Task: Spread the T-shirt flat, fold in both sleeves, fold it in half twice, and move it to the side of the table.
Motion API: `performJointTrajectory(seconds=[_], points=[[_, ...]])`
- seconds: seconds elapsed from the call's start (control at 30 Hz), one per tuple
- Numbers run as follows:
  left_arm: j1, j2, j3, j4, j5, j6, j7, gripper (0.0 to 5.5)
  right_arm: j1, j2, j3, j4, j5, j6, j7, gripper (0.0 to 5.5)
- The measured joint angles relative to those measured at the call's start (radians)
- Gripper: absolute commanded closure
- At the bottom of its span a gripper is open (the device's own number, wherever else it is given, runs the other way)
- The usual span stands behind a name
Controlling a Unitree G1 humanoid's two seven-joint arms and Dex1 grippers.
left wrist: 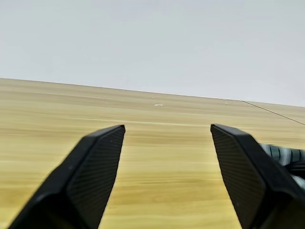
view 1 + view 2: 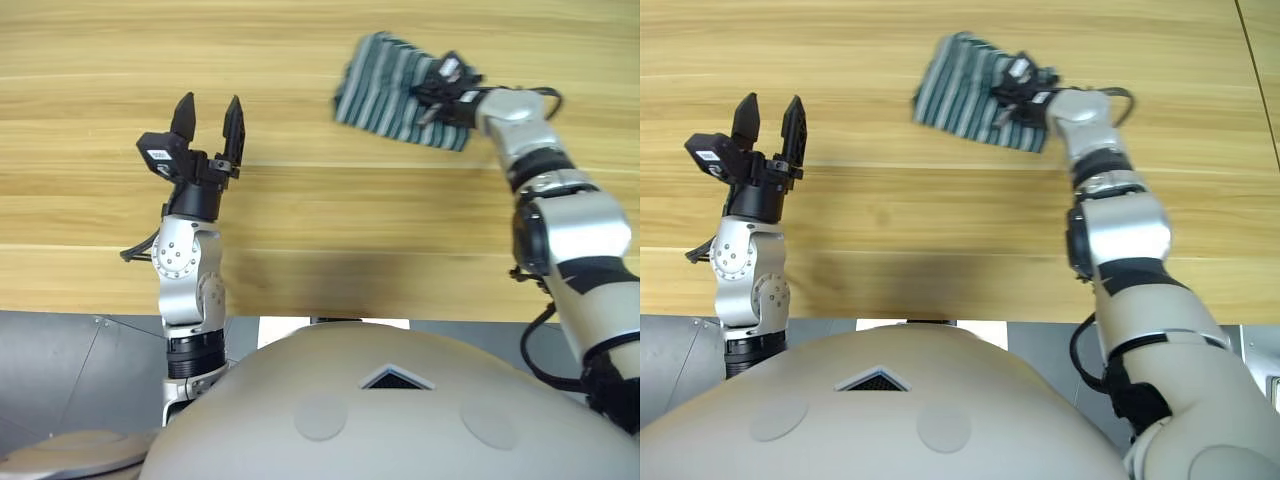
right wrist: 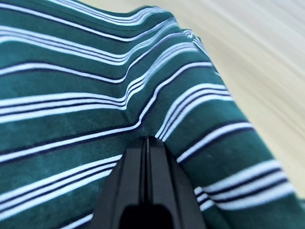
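Two grippers, one garment; the folds look finished, so the step in hand is judged to be the last one, moving the shirt aside.

Left eye view: the T-shirt (image 2: 385,90), green with pale stripes, lies as a compact folded bundle on the far right part of the table (image 2: 300,220). The right gripper (image 2: 438,92) sits at the bundle's right edge, arm stretched forward. The left gripper (image 2: 208,112) hangs over the table's left part, well apart from the cloth, its fingers spread wide and holding nothing.

Right eye view: the same layout. The T-shirt (image 2: 960,90) is a rough rectangle, slightly askew to the table's grain, with the right gripper (image 2: 1015,90) upon it.

Left wrist view: the left gripper (image 1: 167,129) stands wide open with bare wood between its fingers. A striped corner of the T-shirt (image 1: 283,155) shows far off beyond one finger.

Right wrist view: the right gripper (image 3: 145,139) has its fingers closed flat together, the tips set into a raised pucker of the T-shirt (image 3: 71,95), which they appear to pinch. How many layers the pinch catches cannot be told.

Next move, as judged: carry or slide the bundle toward the table's right side without spilling the layers, then release and lift clear so the top layer is not dragged.
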Motion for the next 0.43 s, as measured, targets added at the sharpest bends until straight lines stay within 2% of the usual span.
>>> performJointTrajectory(seconds=[0.13, 0.3, 0.43], points=[[0.056, -0.02, 0.015, -0.029, -0.007, -0.023, 0.016, 2.29, 0.096, -0.143, -0.095, -0.001, 0.033, 0.027, -0.12, 5.49], [0.052, -0.02, -0.01, -0.02, 0.007, -0.036, 0.008, 2.29, 0.161, -0.196, -0.205, 0.0, 0.095, -0.023, -0.17, 5.49], [-0.06, 0.011, 0.058, 0.053, 0.006, -0.089, 0.014, 2.29, 0.176, -0.151, -0.387, -0.102, 0.325, -0.271, 0.074, 5.49]])
